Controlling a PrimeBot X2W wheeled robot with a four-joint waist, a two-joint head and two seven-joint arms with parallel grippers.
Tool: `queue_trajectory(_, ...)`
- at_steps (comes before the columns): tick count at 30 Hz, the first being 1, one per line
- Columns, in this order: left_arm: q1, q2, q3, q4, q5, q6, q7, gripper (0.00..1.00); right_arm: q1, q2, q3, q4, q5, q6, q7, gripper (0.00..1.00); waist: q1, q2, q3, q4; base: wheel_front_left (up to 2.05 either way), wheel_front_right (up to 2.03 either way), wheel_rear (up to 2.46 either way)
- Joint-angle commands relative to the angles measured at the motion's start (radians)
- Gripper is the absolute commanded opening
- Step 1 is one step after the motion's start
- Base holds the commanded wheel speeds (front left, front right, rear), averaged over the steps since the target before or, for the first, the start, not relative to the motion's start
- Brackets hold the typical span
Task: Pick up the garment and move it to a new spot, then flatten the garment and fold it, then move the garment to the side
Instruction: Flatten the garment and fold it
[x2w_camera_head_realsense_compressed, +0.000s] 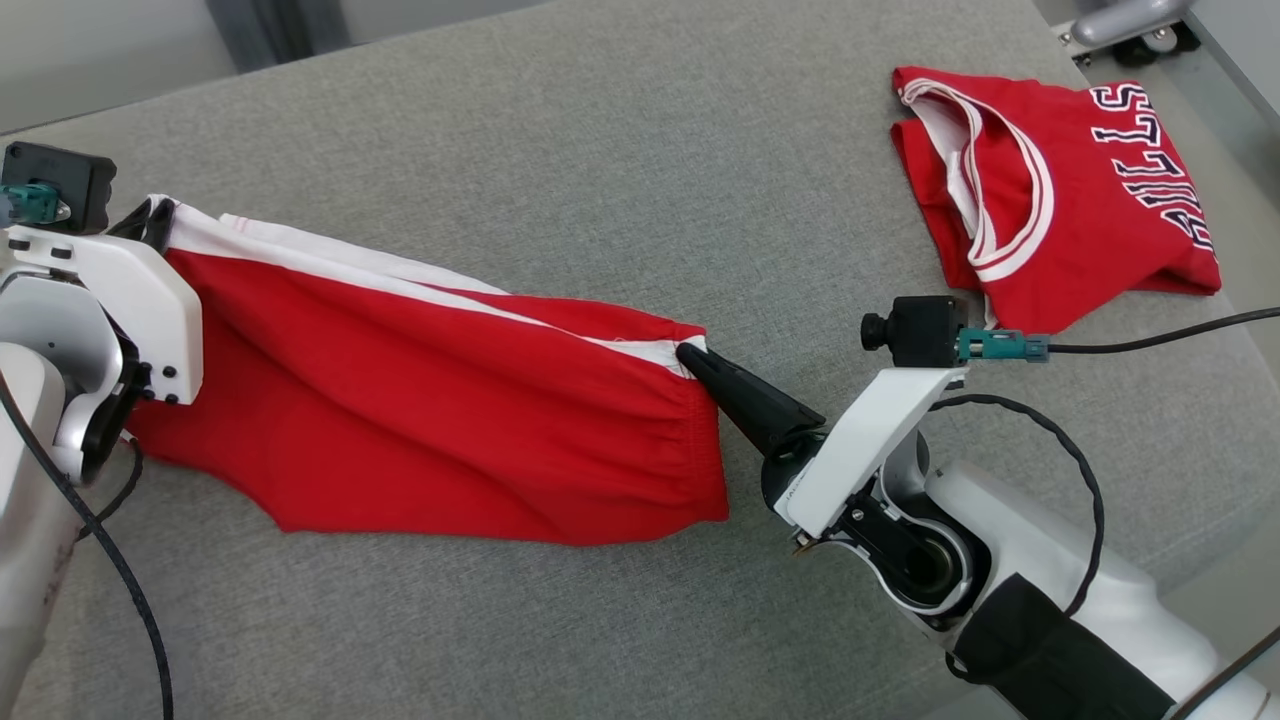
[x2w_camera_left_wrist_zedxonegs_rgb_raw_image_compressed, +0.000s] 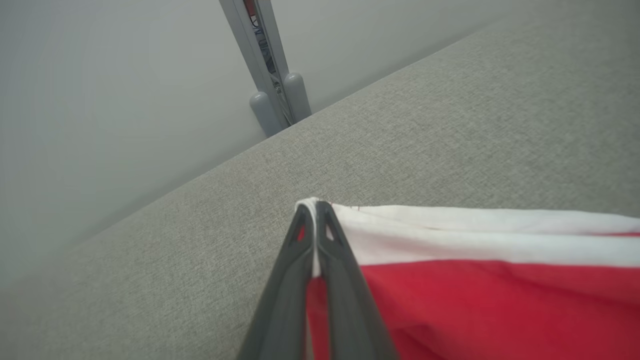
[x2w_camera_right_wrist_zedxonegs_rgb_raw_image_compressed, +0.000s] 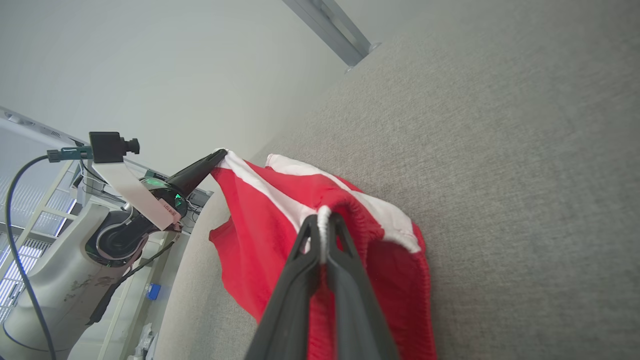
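Observation:
The garment (x2w_camera_head_realsense_compressed: 420, 420) is a pair of red shorts with a white side stripe, stretched between my two grippers above the grey cushioned surface (x2w_camera_head_realsense_compressed: 560, 150). My left gripper (x2w_camera_head_realsense_compressed: 155, 215) is shut on one corner of the garment (x2w_camera_left_wrist_zedxonegs_rgb_raw_image_compressed: 450, 280) at the left; in the left wrist view the left gripper (x2w_camera_left_wrist_zedxonegs_rgb_raw_image_compressed: 315, 205) pinches the white edge. My right gripper (x2w_camera_head_realsense_compressed: 690, 352) is shut on the waistband corner at the right; the right wrist view has the right gripper (x2w_camera_right_wrist_zedxonegs_rgb_raw_image_compressed: 324, 216) clamped on the gathered waistband of the garment (x2w_camera_right_wrist_zedxonegs_rgb_raw_image_compressed: 260, 235). The left gripper (x2w_camera_right_wrist_zedxonegs_rgb_raw_image_compressed: 220, 152) also appears there, holding the far corner.
A folded red jersey (x2w_camera_head_realsense_compressed: 1060, 190) with white trim and dark letters lies at the far right of the surface. A grey metal frame post (x2w_camera_left_wrist_zedxonegs_rgb_raw_image_compressed: 270, 75) stands beyond the surface's far edge. The right arm's black cable (x2w_camera_head_realsense_compressed: 1160, 335) runs off to the right.

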Motion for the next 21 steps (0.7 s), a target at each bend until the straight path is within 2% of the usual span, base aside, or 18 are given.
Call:
queue_trajectory(1, -0.024, 0.002, -0.003, 0.014, 0.009, -0.007, -0.011, 0.00, -0.015, 0.002, 0.006, 0.007, -0.006, 0.001, -0.013, 0.00, 0.0000, 0.0000, 0.016, -0.015, 0.00, 0.00, 0.00)
queue_trajectory(7, -0.065, 0.000, -0.024, 0.081, 0.030, -0.023, -0.036, 0.00, -0.027, 0.020, 0.008, 0.035, -0.010, 0.001, -0.068, 0.00, 0.0000, 0.0000, 0.042, -0.036, 0.00, 0.00, 0.00)
queue_trajectory(20, -0.114, -0.022, -0.069, 0.187, 0.059, -0.047, -0.069, 0.00, -0.043, 0.047, 0.035, 0.079, 0.022, 0.001, -0.107, 0.02, 0.0000, 0.0000, 0.071, -0.051, 0.00, 0.00, 0.00)
queue_trajectory(21, -0.116, -0.024, -0.071, 0.194, 0.059, -0.045, -0.067, 0.22, -0.047, 0.049, 0.036, 0.083, 0.025, 0.001, -0.108, 0.42, 0.0000, 0.0000, 0.072, -0.051, 0.00, 0.00, 0.00)
